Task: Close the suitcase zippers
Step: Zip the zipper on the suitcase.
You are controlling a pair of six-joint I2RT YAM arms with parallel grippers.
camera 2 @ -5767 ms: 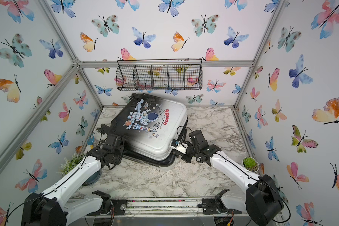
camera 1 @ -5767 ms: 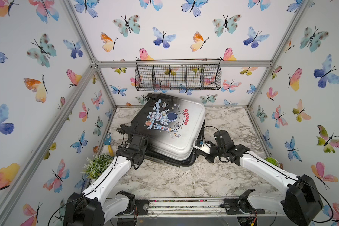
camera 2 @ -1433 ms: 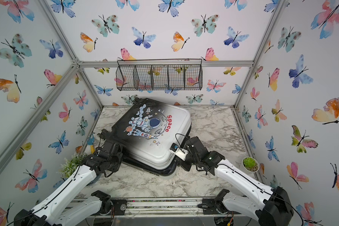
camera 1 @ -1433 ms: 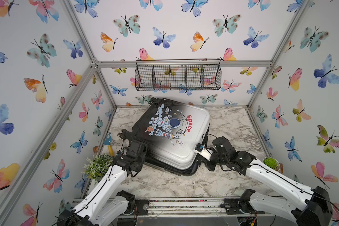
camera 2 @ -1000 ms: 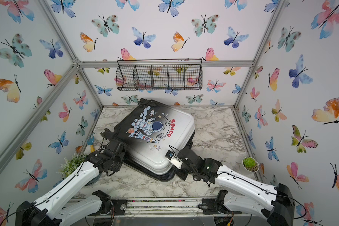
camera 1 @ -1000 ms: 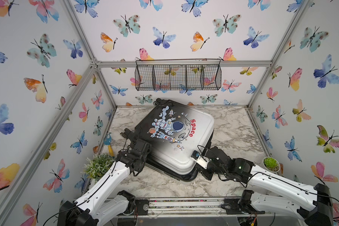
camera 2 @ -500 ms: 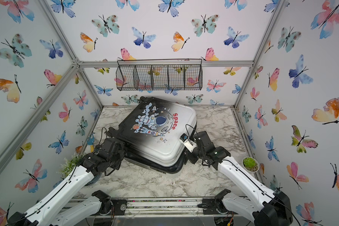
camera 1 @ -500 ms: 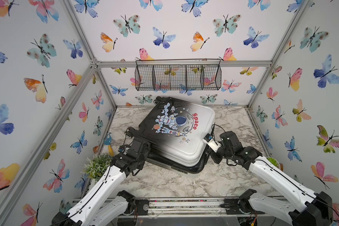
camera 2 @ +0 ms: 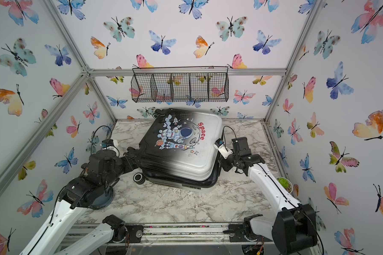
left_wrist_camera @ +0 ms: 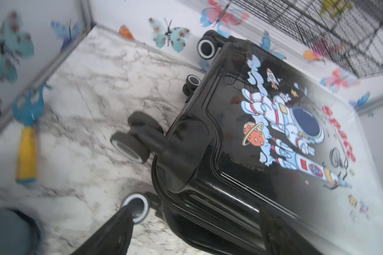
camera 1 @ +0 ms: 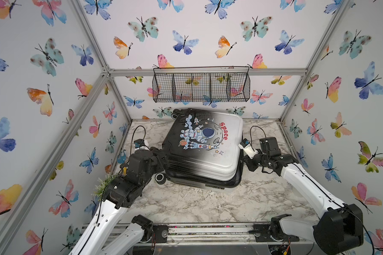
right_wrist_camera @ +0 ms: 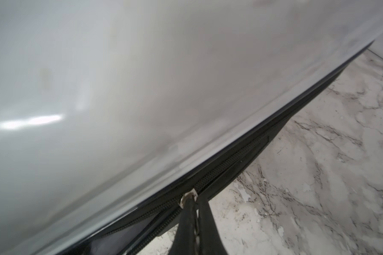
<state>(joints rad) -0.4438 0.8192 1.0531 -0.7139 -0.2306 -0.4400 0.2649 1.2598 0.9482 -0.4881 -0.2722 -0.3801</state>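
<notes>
The marble table (camera 1: 197, 203) is walled on three sides, and bare marble runs from the suitcase's near edge to the front rail. The suitcase (camera 1: 208, 154) lies flat, print up and skewed, at the back middle of the table, with its far corner close to the back wall. Narrow strips of table separate it from the side walls, and an arm stands in each strip. The wire basket (camera 1: 200, 88) hangs on the back wall above the far corner.

The left gripper (camera 1: 159, 155) sits at the black wheel end with its jaws spread wide; the wrist view shows the case's corner between them. A wheel (camera 1: 160, 178) juts out just beside it. A plant (camera 1: 104, 185) and a blue-and-yellow tool (left_wrist_camera: 27, 143) line the left wall, and a small plant (camera 2: 284, 183) stands by the right wall.

The right gripper (right_wrist_camera: 192, 205) is clenched on the zipper pull (right_wrist_camera: 187, 196), low on the white side. There the zipper (right_wrist_camera: 230, 163) runs under the shell's rim.
</notes>
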